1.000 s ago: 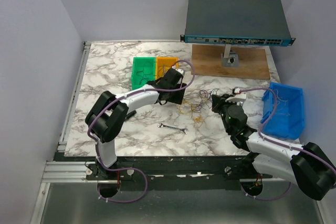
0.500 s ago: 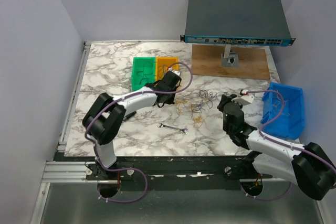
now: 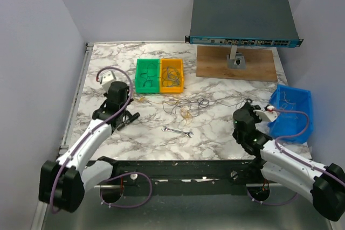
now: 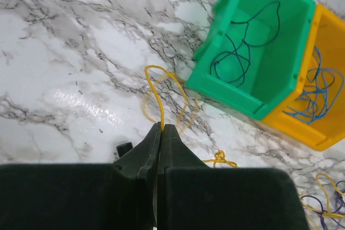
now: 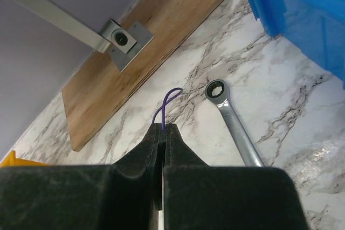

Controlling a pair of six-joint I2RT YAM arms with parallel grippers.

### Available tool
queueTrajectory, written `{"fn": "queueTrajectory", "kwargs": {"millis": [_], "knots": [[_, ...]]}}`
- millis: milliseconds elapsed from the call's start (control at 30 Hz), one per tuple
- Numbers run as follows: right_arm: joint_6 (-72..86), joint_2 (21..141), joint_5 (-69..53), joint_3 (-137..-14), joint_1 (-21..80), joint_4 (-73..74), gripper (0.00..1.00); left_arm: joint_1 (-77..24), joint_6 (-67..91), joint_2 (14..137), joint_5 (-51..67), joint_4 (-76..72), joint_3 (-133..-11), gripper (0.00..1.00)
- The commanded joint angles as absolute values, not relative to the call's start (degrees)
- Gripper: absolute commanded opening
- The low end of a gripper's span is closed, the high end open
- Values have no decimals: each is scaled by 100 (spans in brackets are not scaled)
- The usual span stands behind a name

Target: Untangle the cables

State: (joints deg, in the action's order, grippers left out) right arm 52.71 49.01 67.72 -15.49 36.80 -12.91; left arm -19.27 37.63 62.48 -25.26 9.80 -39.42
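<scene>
Top external, cables (image 3: 184, 106) mid-table, blue bin (image 3: 302, 129) right edge

Marble table (image 3: 108, 63): fills the centre of the frame. Green bin (image 3: 137, 74) and orange bin (image 3: 182, 74): touching side by side, upper centre. Wooden board (image 3: 215, 65): flat, upper right, carrying a metal stand (image 3: 235, 57) under a grey network switch (image 3: 242, 17). Blue bin (image 3: 307, 117): right edge. Wrench (image 3: 178, 131): flat, lower centre, well apart from all bins.
</scene>
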Motion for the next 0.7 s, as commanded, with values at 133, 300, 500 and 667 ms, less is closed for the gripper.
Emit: {"fn": "queueTrajectory", "kwargs": {"millis": [133,300,500,667], "knots": [[4841,5016,6672,-1589,3682,-1445,1,-1626,4097,5139,-1868,1453,-3913,0],[2235,5159,3067,-1227,3683,-3649,31,-1734,3494,4856,-832,1694,-4573,0],[1704,5738,606,-1270,3691,-4547,80,-2055,3129,5166,1182,1653,-5404,0],[1496,6010,-1218,-1440,3800,-4980,85,-2743,2657,5749,1722,2158,-6355,0]]}}
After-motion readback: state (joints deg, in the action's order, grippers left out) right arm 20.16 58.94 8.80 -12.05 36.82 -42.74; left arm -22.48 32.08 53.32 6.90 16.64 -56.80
